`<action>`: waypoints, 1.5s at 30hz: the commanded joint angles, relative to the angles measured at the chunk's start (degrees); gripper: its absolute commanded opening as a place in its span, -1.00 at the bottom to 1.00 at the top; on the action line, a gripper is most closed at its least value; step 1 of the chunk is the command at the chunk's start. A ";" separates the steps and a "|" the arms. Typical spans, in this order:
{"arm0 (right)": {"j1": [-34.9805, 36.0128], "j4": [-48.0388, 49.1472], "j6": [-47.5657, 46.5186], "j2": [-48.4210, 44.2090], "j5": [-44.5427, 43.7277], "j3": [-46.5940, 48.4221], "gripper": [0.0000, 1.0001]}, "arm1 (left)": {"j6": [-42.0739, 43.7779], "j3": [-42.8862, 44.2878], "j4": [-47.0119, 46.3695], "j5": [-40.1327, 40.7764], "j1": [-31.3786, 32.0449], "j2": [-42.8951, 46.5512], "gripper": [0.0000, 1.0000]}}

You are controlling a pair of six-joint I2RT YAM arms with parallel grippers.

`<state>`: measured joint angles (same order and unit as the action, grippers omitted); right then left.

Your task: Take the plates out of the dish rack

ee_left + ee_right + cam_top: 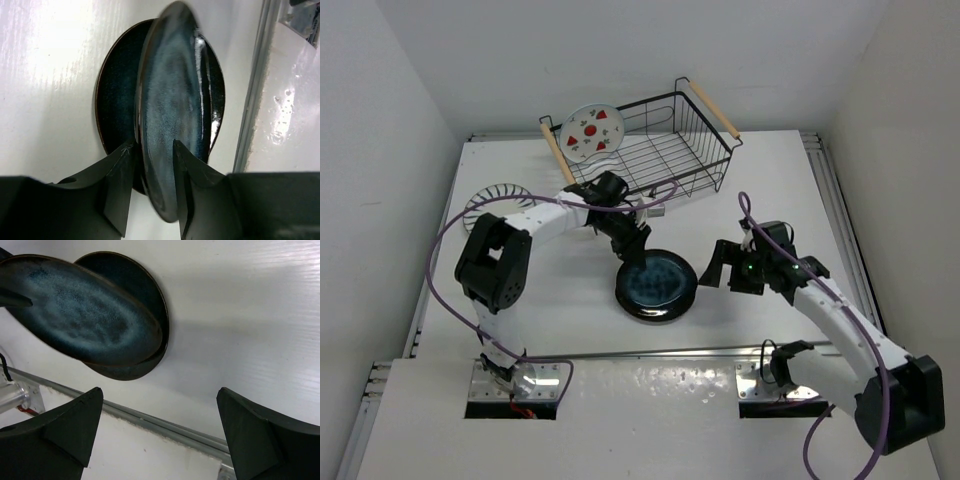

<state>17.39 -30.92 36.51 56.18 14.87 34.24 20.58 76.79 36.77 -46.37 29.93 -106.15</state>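
Two dark blue plates are at the table's middle. The lower blue plate (660, 305) (115, 100) (147, 290) lies flat. The upper blue plate (655, 278) (170, 100) (75, 310) tilts over it, its back left rim between the fingers of my left gripper (633, 247) (153, 144), whose jaws stand a little apart around that rim. My right gripper (725, 268) (160, 390) hangs wide open and empty to the right of the plates. The dish rack (665, 150) stands at the back with a white fruit-patterned plate (593, 132) upright in its left end.
A black-and-white striped plate (498, 197) lies on the table at the left, behind the left arm. A metal rail (165, 427) runs along the table's near edge. White walls close in the left and right sides.
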 commanded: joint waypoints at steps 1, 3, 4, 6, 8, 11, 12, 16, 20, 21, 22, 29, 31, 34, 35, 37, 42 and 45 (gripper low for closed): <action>1.51 6.04 2.25 2.08 -0.46 -0.66 0.87 | 1.39 2.66 -0.13 -1.27 0.21 -0.90 -0.20; 2.03 7.80 2.77 3.31 -1.07 -1.19 0.87 | 1.31 2.57 -0.12 -0.57 0.13 -1.52 -0.19; 1.95 8.67 3.04 3.58 -1.34 -1.89 0.87 | 1.31 2.48 -0.12 -0.39 0.13 -1.95 -0.18; 2.04 10.78 3.83 4.29 -1.60 -2.68 0.85 | 1.48 2.31 -0.04 0.40 0.13 -2.31 -0.09; 2.12 12.19 4.00 6.04 -1.86 -3.39 0.82 | 1.57 2.31 0.40 1.37 0.21 -2.92 -0.01; 2.83 13.77 4.09 8.50 -2.83 -3.83 0.78 | 2.19 2.31 0.40 3.04 0.13 -3.27 0.05; 2.91 14.13 4.18 9.11 -3.09 -3.83 0.78 | 2.36 2.39 0.40 3.65 0.21 -3.36 0.07; 4.32 15.01 4.27 11.84 -3.80 -3.83 0.76 | 3.33 2.92 0.58 5.32 0.65 -3.72 0.16; 5.37 16.15 4.53 13.16 -4.41 -4.00 0.76 | 4.47 3.10 0.76 6.55 1.09 -4.15 0.19; 5.46 16.24 4.53 13.42 -4.50 -4.00 0.76 | 4.56 3.10 0.84 6.64 1.09 -4.42 0.20; 5.73 16.59 4.71 13.60 -4.59 -4.00 0.76 | 4.65 3.10 0.84 6.99 1.18 -4.51 0.21; 5.90 18.35 3.66 17.11 -5.56 -2.60 0.74 | 5.44 4.76 1.98 8.66 1.80 -4.77 0.36; 5.82 18.52 2.08 18.34 -6.17 -1.55 0.68 | 5.79 6.34 2.60 9.28 1.80 -4.51 0.39; 5.99 18.61 -0.82 21.68 -7.49 2.40 0.52 | 5.61 9.07 4.70 10.16 1.80 -3.37 0.41; 5.90 18.87 -1.18 22.56 -7.49 3.19 0.46 | 5.44 9.77 5.06 10.33 1.71 -2.93 0.42; 6.08 20.10 -2.32 25.37 -6.79 4.77 0.26 | 5.18 11.88 6.02 10.42 1.62 -1.35 0.43; 7.22 22.74 -1.54 29.07 -6.35 4.61 -0.29 | 3.33 15.48 9.10 10.34 0.92 2.69 0.43; 7.66 23.97 0.22 29.07 -6.87 2.07 -0.29 | 1.93 16.02 9.02 10.07 -0.40 5.59 0.43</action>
<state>24.29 -10.24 35.83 85.36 8.93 37.74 24.10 90.30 44.53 -35.35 30.74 -106.10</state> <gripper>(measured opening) 0.359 0.716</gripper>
